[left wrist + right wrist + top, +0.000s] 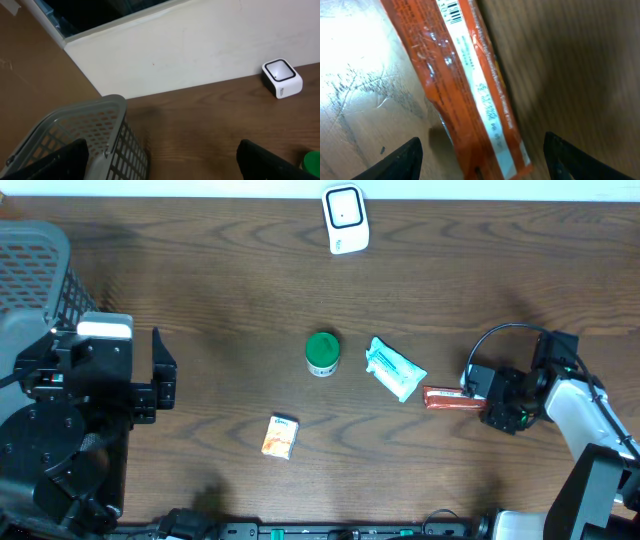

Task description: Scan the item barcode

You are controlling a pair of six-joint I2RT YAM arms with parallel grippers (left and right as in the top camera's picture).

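Orange wrapped bar (450,398) flat on table (200,280) toward right edge, barcode face up, one end between the fingers of right gripper (480,395); fingers apart, gap showing each side of wrapper. Blue-white packet (394,368) just beside bar's other end. Green-lidded jar (322,352) mid-table. White scanner (345,218) at far edge. Left gripper (163,375) near left edge beside grey basket (30,270), fingers spread wide, nothing between

Soft shadows lie on the dark brown wooden table (230,290); in the right wrist view glare whitens it and the glossy orange wrapper (465,85) is slightly blurred
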